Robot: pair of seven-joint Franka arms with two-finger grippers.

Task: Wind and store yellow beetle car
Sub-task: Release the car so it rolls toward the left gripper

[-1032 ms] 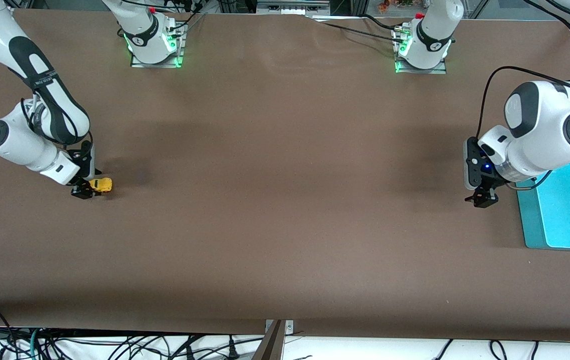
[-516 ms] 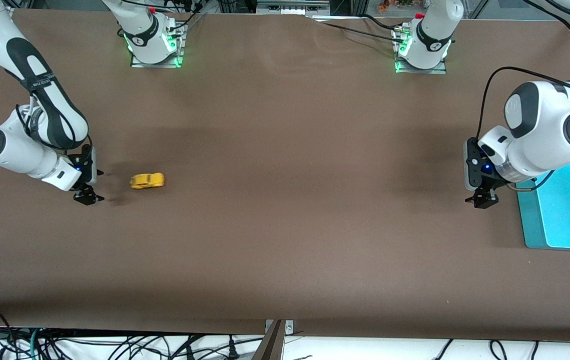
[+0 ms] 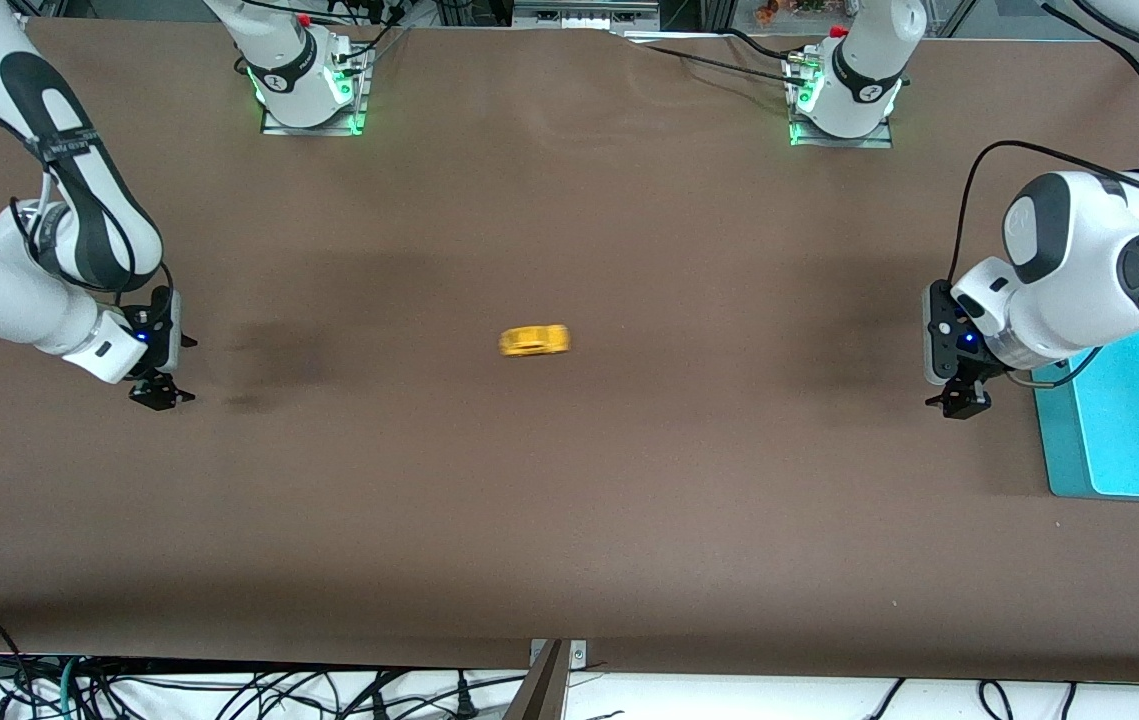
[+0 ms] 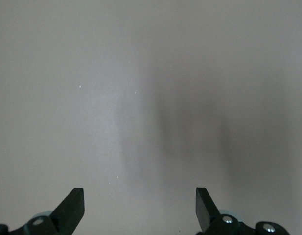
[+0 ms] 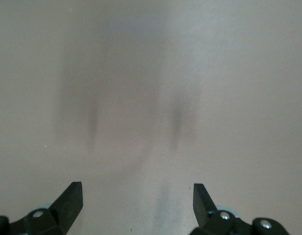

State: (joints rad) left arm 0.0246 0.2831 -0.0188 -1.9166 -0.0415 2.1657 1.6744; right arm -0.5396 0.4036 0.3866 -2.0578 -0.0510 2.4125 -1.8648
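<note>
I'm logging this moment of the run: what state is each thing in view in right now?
yellow beetle car: loose on the brown table, mid-table, blurred, held by nothing.
right gripper: open, empty, low over the table at its own end.
left gripper: open, empty, waiting beside the bin.
teal bin: nothing visible in it.

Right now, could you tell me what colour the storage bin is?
The bin is turquoise, clearest in the front view.
</note>
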